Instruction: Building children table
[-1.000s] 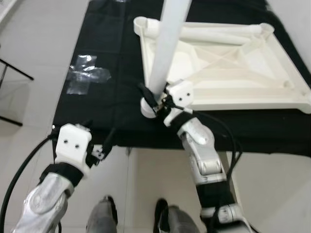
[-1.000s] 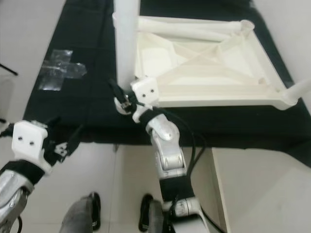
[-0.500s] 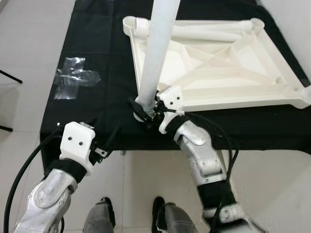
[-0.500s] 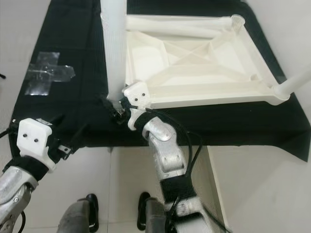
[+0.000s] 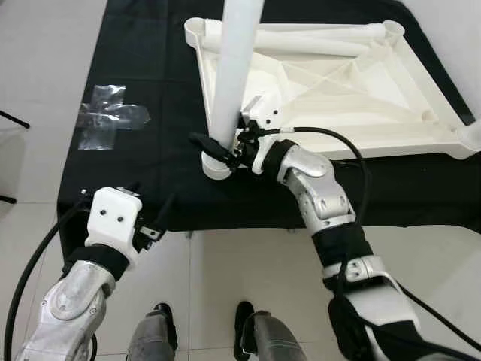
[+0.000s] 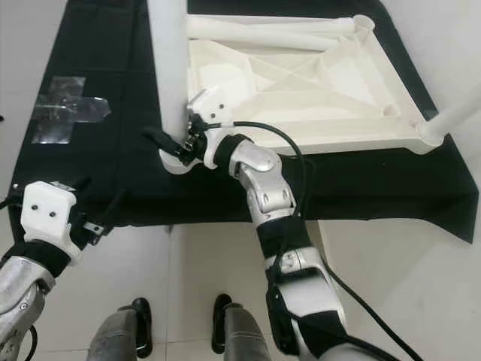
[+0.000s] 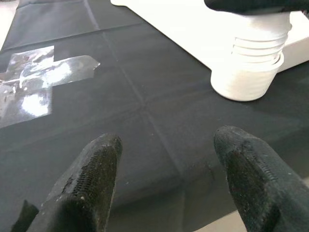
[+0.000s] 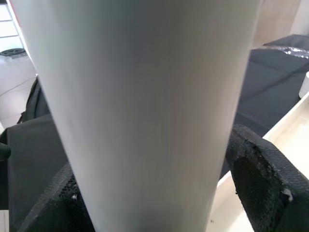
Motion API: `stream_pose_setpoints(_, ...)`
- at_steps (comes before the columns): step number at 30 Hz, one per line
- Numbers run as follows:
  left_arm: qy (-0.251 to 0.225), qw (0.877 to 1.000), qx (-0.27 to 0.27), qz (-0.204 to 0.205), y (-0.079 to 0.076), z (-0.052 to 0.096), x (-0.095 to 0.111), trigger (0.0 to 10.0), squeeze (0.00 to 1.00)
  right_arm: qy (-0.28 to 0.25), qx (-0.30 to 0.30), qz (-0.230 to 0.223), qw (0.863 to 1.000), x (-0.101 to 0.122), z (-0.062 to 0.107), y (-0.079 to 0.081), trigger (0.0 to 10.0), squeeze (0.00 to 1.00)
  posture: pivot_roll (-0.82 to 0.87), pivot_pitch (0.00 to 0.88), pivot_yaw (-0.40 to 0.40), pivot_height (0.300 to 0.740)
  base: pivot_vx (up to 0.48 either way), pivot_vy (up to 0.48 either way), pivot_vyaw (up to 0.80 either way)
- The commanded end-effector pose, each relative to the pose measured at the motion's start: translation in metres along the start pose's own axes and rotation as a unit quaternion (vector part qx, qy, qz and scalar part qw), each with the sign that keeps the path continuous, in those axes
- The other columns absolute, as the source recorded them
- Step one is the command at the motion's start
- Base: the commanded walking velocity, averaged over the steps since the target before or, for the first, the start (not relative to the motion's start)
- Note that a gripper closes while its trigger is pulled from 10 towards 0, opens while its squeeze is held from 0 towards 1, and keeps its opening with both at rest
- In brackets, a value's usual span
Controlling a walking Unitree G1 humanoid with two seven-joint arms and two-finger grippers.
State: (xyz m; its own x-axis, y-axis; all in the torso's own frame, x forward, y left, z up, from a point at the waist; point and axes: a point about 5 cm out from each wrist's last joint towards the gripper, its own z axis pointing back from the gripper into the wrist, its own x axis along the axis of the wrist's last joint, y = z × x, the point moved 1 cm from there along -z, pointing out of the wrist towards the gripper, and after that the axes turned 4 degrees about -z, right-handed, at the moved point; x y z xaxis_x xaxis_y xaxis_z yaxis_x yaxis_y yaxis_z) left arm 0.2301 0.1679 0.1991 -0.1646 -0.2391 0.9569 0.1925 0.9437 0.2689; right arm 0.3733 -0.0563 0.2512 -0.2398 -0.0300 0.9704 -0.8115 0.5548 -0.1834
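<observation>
The white children's table (image 5: 353, 113) lies upside down on a black cloth (image 5: 150, 158). A thick white leg (image 5: 234, 68) stands upright in the ribbed socket (image 5: 216, 167) at its near left corner. My right gripper (image 5: 222, 150) is shut on the leg just above the socket; in the right wrist view the leg (image 8: 140, 96) sits between both black fingers (image 8: 260, 179). My left gripper (image 5: 154, 204) hangs open at the cloth's front left edge, holding nothing and apart from the socket (image 7: 251, 72).
Another white leg (image 6: 451, 120) juts up at the table's near right corner. A loose white tube (image 6: 263, 31) lies along the far rim. Clear tape (image 5: 113, 120) is stuck on the cloth at the left. Pale floor tiles surround the cloth.
The camera has shifted. My right wrist has swung round the leg's base toward the table side, with the arm stretched farther out. The leg stays upright; the left gripper stays open.
</observation>
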Motion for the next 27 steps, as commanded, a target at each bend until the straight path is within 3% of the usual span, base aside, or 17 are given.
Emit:
stream_pose_setpoints(1, 0.016, 1.0, -0.003, 0.014, -0.002, 0.001, -0.006, 10.0, 0.0, -0.004, 0.012, -0.006, 1.0, -0.001, 0.003, -0.004, 10.0, 0.0, 0.17, 0.295, -0.152, 0.74, 0.0, 0.48, 0.0)
stream_pose_setpoints(6, 0.009, 1.0, 0.01, 0.006, 0.001, 0.001, -0.005, 10.0, 0.0, 0.001, 0.029, 0.01, 1.0, 0.006, 0.002, -0.015, 10.0, 0.0, 0.17, 0.295, -0.159, 0.74, 0.0, 0.273, 0.0)
stream_pose_setpoints(17, 0.008, 1.0, 0.009, 0.001, 0.001, 0.0, -0.003, 10.0, 0.0, 0.008, 0.034, 0.008, 0.999, -0.001, 0.004, -0.016, 10.0, 0.0, 0.18, 0.292, -0.151, 0.74, 0.0, 0.0, 0.0)
stream_pose_setpoints(18, 0.008, 1.0, 0.008, 0.0, 0.001, -0.001, -0.003, 10.0, 0.0, 0.01, 0.036, 0.008, 0.999, -0.003, 0.005, -0.016, 2.5, 0.0, 0.18, 0.291, -0.15, 0.74, 0.0, 0.0, 0.0)
stream_pose_setpoints(19, 0.007, 1.0, 0.007, 0.0, 0.001, -0.001, -0.002, 10.0, 0.0, 0.014, 0.036, 0.008, 0.999, -0.004, 0.006, -0.017, 0.0, 0.0, 0.18, 0.291, -0.15, 0.74, 0.0, 0.0, 0.0)
stream_pose_setpoints(27, 0.006, 1.0, 0.005, -0.002, 0.001, -0.001, -0.001, 10.0, 0.0, 0.039, 0.041, 0.019, 0.998, -0.01, 0.009, -0.024, 0.0, 0.0, 0.17, 0.29, -0.156, 0.74, 0.0, 0.0, 0.0)
